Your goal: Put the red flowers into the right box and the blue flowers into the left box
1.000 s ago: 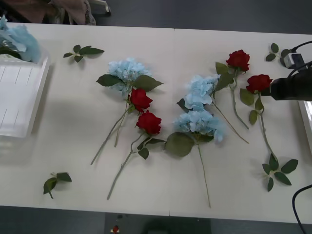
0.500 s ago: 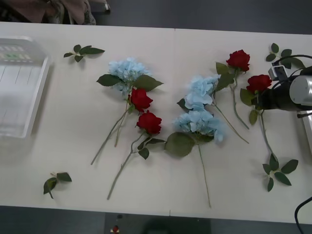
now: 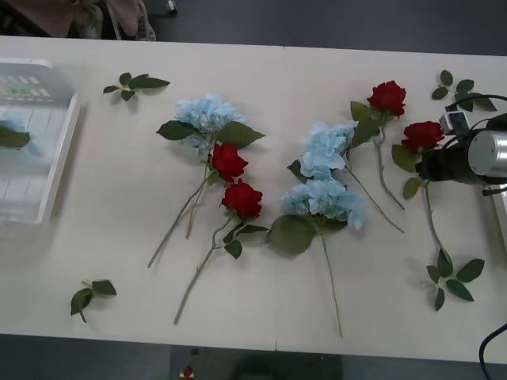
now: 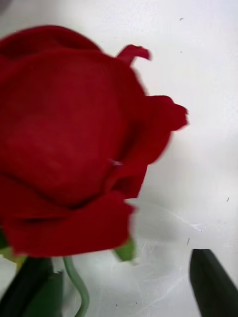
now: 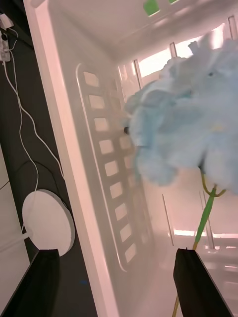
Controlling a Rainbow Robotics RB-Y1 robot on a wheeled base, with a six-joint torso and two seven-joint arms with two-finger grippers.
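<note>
Now a blue flower point(image 5: 188, 124) hangs ahead of the wide-open left gripper point(image 5: 116, 282) inside the left box point(image 3: 55, 170); right gripper point(image 4: 124, 292), spread wide, flanks one of four red flowers point(image 3: 421, 134); three blue clusters point(image 3: 325, 198) remain tabled.

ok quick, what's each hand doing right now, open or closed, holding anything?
Left hand: open, over the left box, blue flower just ahead of its fingers.
Right hand: open, at a red rose on the table, not gripping it.

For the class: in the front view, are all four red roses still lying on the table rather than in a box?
Yes. All four red flowers lie on the table, the rightmost beside the right gripper, and none is in the left box.
</note>
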